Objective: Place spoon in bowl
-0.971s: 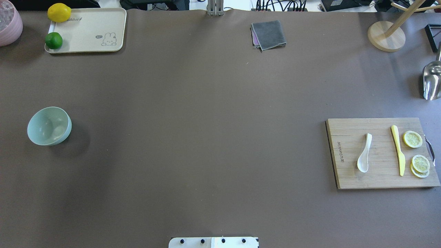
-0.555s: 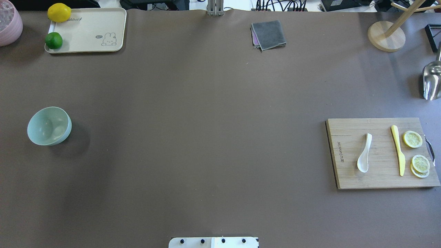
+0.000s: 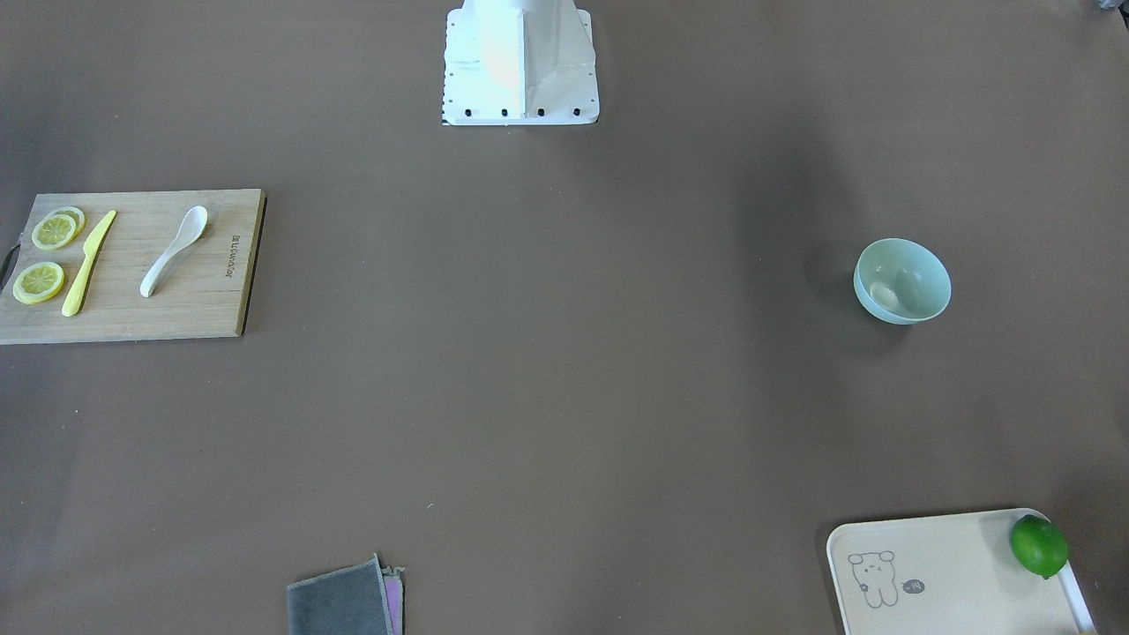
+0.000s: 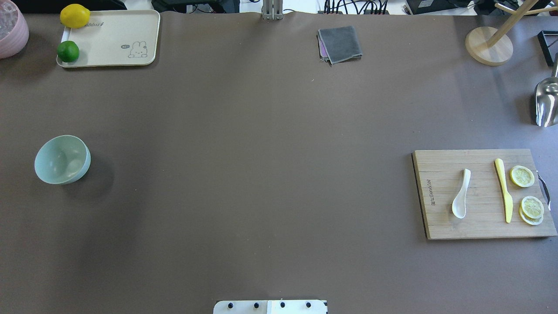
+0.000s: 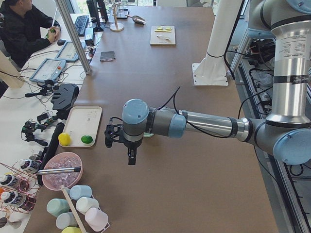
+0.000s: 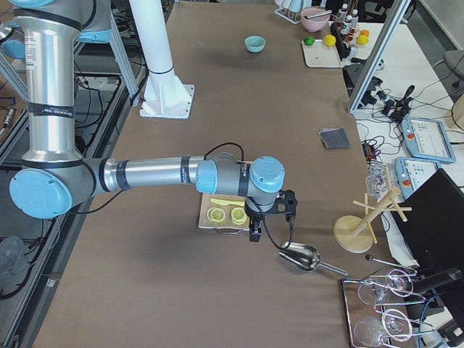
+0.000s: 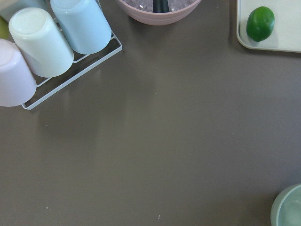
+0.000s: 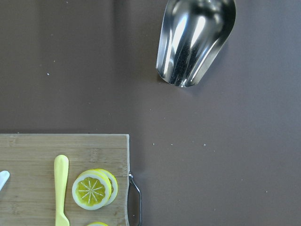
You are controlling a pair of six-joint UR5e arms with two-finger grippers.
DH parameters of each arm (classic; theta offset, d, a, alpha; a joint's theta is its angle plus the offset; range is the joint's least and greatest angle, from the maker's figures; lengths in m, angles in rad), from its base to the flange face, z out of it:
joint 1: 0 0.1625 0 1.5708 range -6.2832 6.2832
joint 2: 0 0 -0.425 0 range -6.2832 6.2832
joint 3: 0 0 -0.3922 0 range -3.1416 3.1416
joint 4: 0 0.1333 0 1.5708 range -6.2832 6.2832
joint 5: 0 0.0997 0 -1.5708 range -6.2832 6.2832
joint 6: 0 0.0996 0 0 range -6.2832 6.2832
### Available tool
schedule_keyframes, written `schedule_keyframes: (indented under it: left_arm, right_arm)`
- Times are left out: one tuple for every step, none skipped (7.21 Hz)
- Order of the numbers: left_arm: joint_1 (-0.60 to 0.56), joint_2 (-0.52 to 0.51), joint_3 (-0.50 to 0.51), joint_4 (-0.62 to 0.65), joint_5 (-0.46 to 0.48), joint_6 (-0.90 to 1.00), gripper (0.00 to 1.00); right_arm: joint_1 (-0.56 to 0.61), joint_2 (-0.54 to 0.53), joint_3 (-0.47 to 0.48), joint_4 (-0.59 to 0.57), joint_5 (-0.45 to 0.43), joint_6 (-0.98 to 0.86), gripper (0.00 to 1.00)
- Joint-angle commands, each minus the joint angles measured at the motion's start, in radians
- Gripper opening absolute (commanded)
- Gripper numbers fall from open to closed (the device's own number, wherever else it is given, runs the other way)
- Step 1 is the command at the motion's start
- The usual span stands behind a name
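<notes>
Front-facing view: the glossy white spoon lies flat on a wooden board at the counter's left edge. The mint bowl stands far to the right, with a wide stretch of brown counter between them.

Overhead view: the spoon's oval scoop points toward the robot, and it lies apart from a yellow knife.

Side views: the left pincer hangs near a tray. The right pincer hangs between the board and a metal scoop. Whether either is clenched or released cannot be told.

One spoon, one bowl, one knife, three lemon slices, one lime, one lemon, one cloth.
</notes>
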Motion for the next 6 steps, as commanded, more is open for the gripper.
schedule_keyframes:
  left_arm:
    - [0.000, 0.001, 0.010, -0.001, 0.000, 0.003, 0.98]
    - [0.000, 0.001, 0.019, -0.010, 0.000, 0.005, 0.98]
    - [0.000, 0.001, 0.016, -0.012, 0.000, 0.005, 0.98]
    - [0.000, 0.001, 0.019, -0.010, 0.000, 0.003, 0.98]
    - [0.000, 0.001, 0.019, -0.010, 0.000, 0.003, 0.98]
    - [0.000, 0.001, 0.019, -0.012, 0.000, 0.006, 0.98]
  right_arm:
    - [0.000, 0.002, 0.000, 0.001, 0.000, 0.001, 1.00]
    - [0.000, 0.011, -0.004, 0.001, 0.000, 0.000, 1.00]
    - [0.000, 0.009, -0.004, 0.001, 0.000, 0.000, 1.00]
    - [0.000, 0.009, -0.004, 0.001, 0.000, 0.001, 1.00]
    - [0.000, 0.009, -0.004, 0.001, 0.000, 0.001, 1.00]
    - [0.000, 0.012, 0.000, 0.001, 0.000, 0.000, 1.00]
